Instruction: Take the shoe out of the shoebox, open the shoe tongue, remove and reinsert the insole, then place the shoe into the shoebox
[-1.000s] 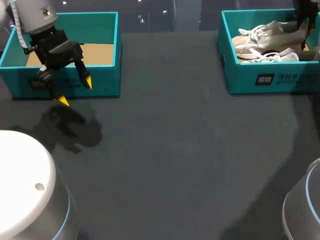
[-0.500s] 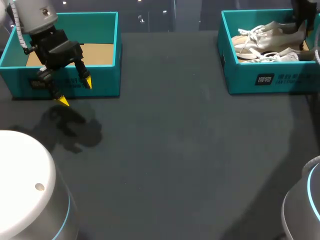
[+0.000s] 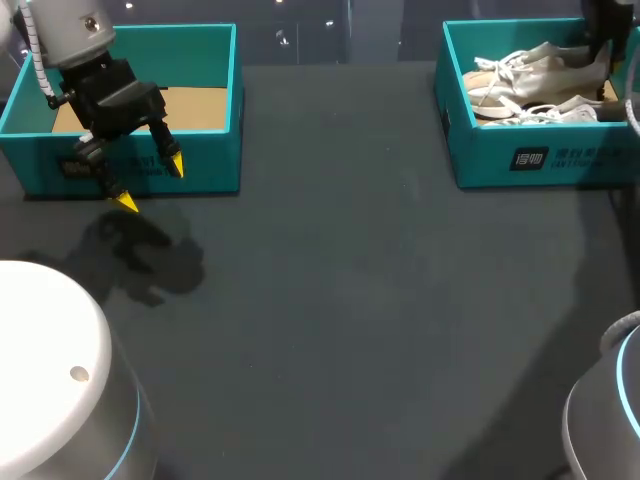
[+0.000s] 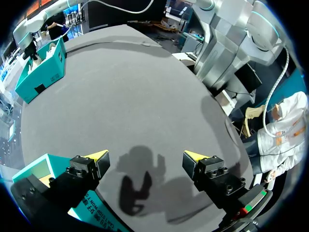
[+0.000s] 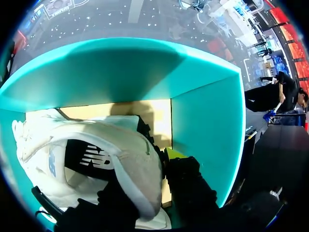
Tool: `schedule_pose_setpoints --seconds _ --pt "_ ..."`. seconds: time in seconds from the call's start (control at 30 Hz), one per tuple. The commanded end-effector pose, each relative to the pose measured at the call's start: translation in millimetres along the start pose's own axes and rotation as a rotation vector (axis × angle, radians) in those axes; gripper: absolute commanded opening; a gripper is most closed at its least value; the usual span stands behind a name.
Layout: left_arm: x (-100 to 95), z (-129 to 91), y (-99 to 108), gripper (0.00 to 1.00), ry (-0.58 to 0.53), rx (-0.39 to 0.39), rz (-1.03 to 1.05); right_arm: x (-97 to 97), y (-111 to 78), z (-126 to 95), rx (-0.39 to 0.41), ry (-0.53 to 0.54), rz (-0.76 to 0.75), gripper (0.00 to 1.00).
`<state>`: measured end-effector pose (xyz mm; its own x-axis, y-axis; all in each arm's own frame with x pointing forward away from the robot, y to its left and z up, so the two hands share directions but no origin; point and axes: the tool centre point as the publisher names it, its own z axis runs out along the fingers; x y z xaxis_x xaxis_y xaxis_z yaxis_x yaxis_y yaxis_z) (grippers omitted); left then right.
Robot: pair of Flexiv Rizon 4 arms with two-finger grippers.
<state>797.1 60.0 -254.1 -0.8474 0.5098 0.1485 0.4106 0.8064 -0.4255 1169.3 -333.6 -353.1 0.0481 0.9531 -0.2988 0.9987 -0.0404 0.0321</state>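
Observation:
A white and beige shoe lies on top of a second one in the teal shoebox at the table's far right. My right gripper reaches into the box from the far right corner. In the right wrist view it is shut on the heel collar of the upper shoe, close to the box wall. My left gripper hangs open at the far left, above the table just in front of the other teal box. Nothing is between its fingers.
A second teal box with a bare cardboard floor stands at the far left, right behind my left gripper; its corner shows beside the left fingers. Dark grey table spreads between the two boxes.
The upper shoe's heel has stayed about where it was in the box with my right gripper on it. The left arm has not moved.

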Motion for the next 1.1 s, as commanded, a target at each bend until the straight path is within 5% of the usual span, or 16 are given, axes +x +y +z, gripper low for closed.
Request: schedule_pose_setpoints --seconds 0.03,0.23,0.57,0.63,0.9,1.1 --pt "0.6 0 0 1.00 -0.001 -0.003 0.000 1.5 7.2 3 0.012 0.006 -0.001 0.23" --pt "0.6 0 0 1.00 -0.001 -0.003 0.000 1.6 5.9 4 0.018 0.012 0.001 0.43" --pt "0.6 0 0 1.00 -0.001 -0.003 0.000 -0.1 1.5 -7 0.008 0.034 0.009 0.50" --pt "0.6 0 0 1.00 -0.001 -0.003 0.000 -0.3 -0.2 -11 0.009 0.050 0.010 0.66" --pt "0.6 0 0 1.00 -0.001 -0.003 0.000 1.4 -9.1 -38 -0.019 0.068 -0.006 0.98" --pt "0.2 -12 -6 1.00 -0.058 0.013 -0.075 4.7 -19.1 -62 -0.023 0.082 -0.013 1.00"
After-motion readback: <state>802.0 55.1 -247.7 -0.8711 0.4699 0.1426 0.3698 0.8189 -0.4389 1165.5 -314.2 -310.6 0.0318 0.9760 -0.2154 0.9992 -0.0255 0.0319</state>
